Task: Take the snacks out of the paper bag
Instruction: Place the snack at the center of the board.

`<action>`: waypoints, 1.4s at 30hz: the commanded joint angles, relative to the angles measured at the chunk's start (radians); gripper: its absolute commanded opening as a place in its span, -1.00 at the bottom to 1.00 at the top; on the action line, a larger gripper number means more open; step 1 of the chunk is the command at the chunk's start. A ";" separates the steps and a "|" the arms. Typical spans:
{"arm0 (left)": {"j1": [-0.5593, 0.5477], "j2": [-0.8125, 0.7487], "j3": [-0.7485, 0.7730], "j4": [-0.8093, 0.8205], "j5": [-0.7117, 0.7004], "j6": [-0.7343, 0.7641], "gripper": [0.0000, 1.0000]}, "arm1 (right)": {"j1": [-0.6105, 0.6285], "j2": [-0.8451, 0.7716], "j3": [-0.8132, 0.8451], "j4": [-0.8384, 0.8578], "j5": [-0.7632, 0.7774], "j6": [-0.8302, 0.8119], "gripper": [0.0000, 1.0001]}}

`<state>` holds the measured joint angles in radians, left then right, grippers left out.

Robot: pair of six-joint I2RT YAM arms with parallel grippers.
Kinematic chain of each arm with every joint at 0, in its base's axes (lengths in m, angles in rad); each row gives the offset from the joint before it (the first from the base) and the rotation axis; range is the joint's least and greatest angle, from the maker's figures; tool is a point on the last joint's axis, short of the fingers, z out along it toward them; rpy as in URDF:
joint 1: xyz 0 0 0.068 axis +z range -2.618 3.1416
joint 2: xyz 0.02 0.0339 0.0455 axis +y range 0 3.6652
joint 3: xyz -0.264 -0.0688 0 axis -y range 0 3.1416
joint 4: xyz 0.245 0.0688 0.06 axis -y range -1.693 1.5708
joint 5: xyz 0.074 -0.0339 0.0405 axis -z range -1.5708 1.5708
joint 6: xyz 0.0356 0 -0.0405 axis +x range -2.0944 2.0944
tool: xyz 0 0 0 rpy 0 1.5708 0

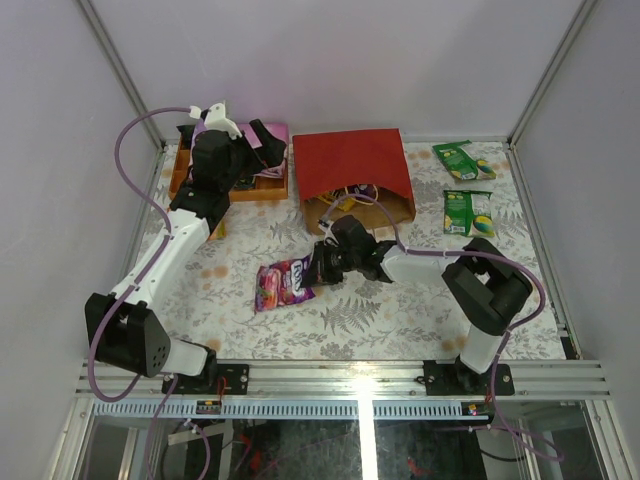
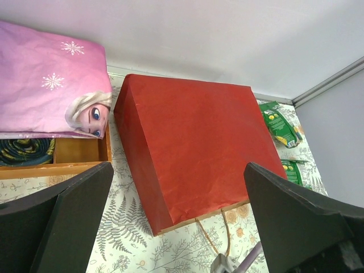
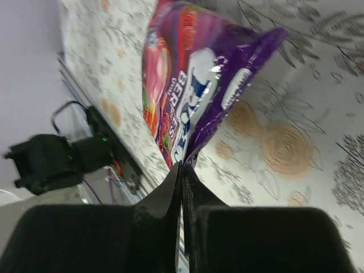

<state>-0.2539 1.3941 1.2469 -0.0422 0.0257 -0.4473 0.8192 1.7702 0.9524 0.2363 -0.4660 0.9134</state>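
The red paper bag (image 1: 350,165) lies on its side at the back middle, its brown mouth facing me with packets (image 1: 360,192) showing inside. It also shows in the middle of the left wrist view (image 2: 193,142). My right gripper (image 1: 322,262) is shut on the edge of a purple snack packet (image 1: 283,283), held just in front of the bag's mouth; the right wrist view shows the packet (image 3: 193,85) pinched between the jaws (image 3: 183,170). Two green packets (image 1: 463,160) (image 1: 468,211) lie at the right. My left gripper (image 1: 262,140) is open and empty, raised left of the bag.
A wooden box (image 1: 225,185) with a pink-purple cloth (image 1: 265,135) stands at the back left, under the left arm. The bag's thin loop handle hangs from its upper edge, over the fern-print cloth. Metal frame posts stand at the back corners.
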 commanded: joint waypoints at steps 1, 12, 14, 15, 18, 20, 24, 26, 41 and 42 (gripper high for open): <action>0.008 0.004 -0.012 0.029 -0.009 0.017 0.99 | 0.002 -0.008 0.018 -0.175 -0.029 -0.205 -1.00; 0.011 -0.006 -0.019 0.024 -0.013 0.020 0.99 | -0.007 -0.083 -0.081 -0.156 0.195 -0.259 0.71; 0.011 -0.006 -0.022 0.026 -0.012 0.019 0.99 | -0.048 -0.194 -0.170 -0.022 0.265 -0.202 0.95; 0.011 -0.008 -0.024 0.027 -0.010 0.017 0.99 | -0.081 -0.243 -0.225 0.069 0.276 -0.152 0.97; 0.013 -0.007 -0.025 0.031 -0.004 0.014 0.99 | -0.190 -0.322 -0.393 0.370 0.349 0.046 0.84; 0.013 -0.007 -0.025 0.032 -0.001 0.014 0.99 | -0.240 -0.297 -0.452 0.554 0.404 0.149 0.68; 0.013 -0.012 -0.024 0.027 -0.002 0.017 0.99 | -0.272 -0.142 -0.402 0.727 0.457 0.226 0.44; 0.014 -0.019 -0.025 0.028 -0.006 0.019 0.99 | -0.287 -0.046 -0.349 0.804 0.462 0.270 0.37; 0.014 -0.025 -0.035 0.042 0.005 0.012 0.99 | -0.307 0.373 -0.088 0.978 0.744 0.504 0.31; 0.014 -0.024 -0.033 0.041 0.006 0.012 0.99 | -0.308 0.381 -0.069 0.953 0.755 0.512 0.30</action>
<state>-0.2459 1.3952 1.2213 -0.0414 0.0265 -0.4477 0.5156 2.1250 0.8024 1.1584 0.1791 1.3670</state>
